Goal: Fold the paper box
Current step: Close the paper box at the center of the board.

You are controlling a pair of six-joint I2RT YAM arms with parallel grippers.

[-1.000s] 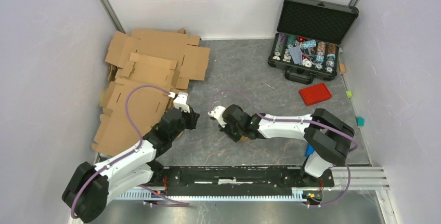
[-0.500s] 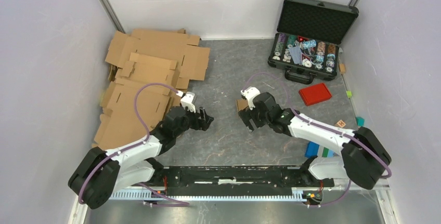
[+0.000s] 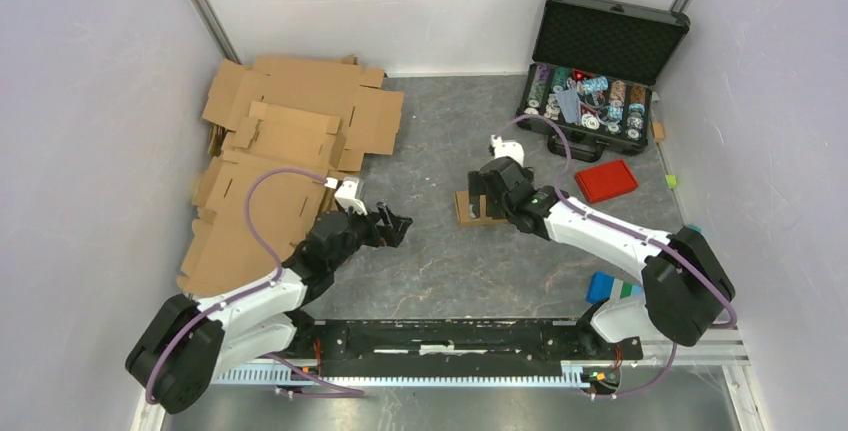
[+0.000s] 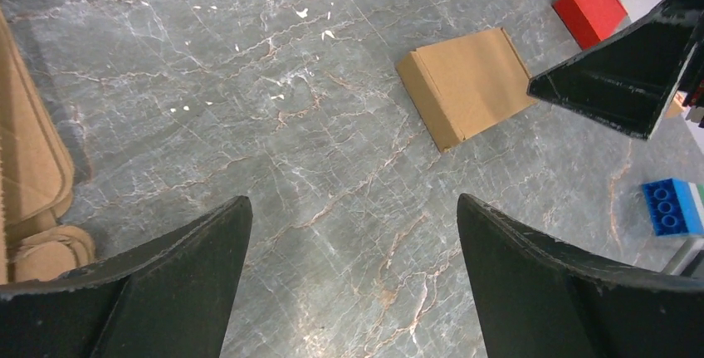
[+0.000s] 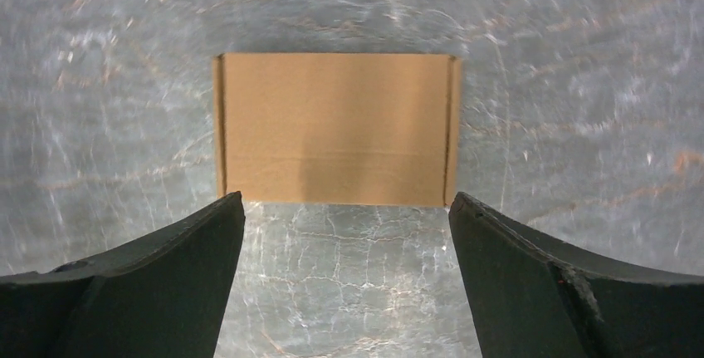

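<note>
Cardboard sheets (image 3: 290, 141): loose pile along the table's left edge, reaching the far-left corner.

Left gripper (image 3: 398, 225): jaws wide apart, nothing between them, over bare table left of centre, pointing toward the box.

Paper box (image 3: 468, 207): lies flat and closed near the table's centre, between the 2 grippers, touched by neither.

Right gripper (image 3: 487, 191): directly above the box, jaws wide apart and empty; in its wrist view the box sits just beyond the fingertips.

Black case (image 3: 600, 71): open, far-right corner. Red lid (image 3: 606, 181): just in front of it. Blue block (image 3: 600, 286): near-right edge.
</note>
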